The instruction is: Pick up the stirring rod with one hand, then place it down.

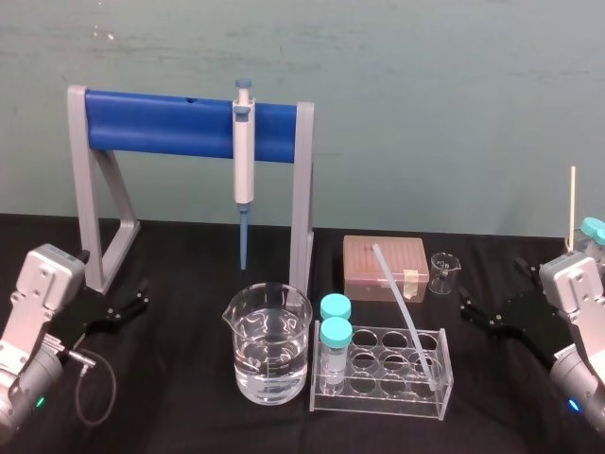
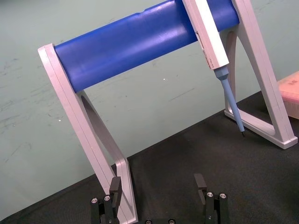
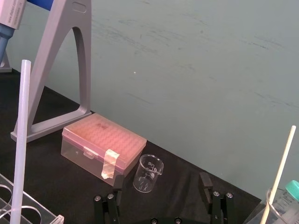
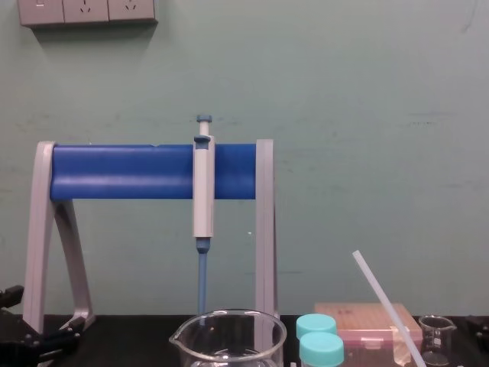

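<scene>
The stirring rod, a thin, straight, translucent white stick, is leaning in the clear plastic test-tube rack. Its foot is sitting in a well at the rack's right end and its top is tilting toward 11 o'clock, with nothing gripping it. Two small glass vials with round teal caps are standing at the rack's left end. At the rack's 9 o'clock a large, spouted glass beaker is holding clear water. At its 12 o'clock a rectangular, translucent pink tip box is lying flat with a strip of tape to the right of its latch, and a tiny clear beaker is standing at the box's 3 o'clock. Behind them a grey-white pipette with a blue tip is hanging from the smooth blue bar of a grey stand. Everything is resting on a matte black cloth. The right gripper, black and jointed, is waiting low at the rack's 3 o'clock, its two fingers spread wide and pointing toward the small beaker. The left gripper is sitting at the large beaker's 9 o'clock, fingers likewise parted, facing the stand's leg. At the far right a pale, straight stick is standing in a glass vessel.
</scene>
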`<state>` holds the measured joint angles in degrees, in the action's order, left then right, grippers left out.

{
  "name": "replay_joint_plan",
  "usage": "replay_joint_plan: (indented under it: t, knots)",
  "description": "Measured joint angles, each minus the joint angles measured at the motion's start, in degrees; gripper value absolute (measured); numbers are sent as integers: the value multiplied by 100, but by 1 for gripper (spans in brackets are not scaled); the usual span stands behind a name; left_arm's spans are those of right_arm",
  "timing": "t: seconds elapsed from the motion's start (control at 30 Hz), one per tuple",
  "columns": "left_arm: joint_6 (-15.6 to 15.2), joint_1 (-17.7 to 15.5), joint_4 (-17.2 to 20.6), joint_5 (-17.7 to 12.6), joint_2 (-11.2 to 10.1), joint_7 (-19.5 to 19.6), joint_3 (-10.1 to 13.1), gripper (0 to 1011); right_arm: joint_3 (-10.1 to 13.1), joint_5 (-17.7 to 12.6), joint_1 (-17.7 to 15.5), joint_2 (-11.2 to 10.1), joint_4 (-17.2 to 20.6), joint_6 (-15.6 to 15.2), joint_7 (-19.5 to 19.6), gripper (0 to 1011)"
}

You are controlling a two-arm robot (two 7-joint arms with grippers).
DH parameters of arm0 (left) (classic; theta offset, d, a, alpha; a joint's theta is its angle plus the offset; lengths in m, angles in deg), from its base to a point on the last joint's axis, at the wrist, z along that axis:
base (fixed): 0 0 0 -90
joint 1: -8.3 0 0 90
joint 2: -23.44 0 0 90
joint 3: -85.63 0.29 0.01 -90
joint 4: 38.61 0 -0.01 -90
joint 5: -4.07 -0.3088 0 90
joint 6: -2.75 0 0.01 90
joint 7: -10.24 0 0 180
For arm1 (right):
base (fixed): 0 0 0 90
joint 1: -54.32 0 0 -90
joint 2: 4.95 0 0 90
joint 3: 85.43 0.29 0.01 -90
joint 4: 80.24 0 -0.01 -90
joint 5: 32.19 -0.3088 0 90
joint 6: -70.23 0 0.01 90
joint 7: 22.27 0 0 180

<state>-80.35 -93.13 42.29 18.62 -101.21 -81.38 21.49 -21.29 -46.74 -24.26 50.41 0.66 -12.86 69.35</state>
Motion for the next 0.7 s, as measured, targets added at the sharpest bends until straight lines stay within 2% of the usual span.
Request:
replay_joint_plan:
  t: [0.7]
  knots:
    - [0, 0, 0, 0, 0, 0, 0, 1000, 0, 0, 0, 0, 0, 0, 0, 1003]
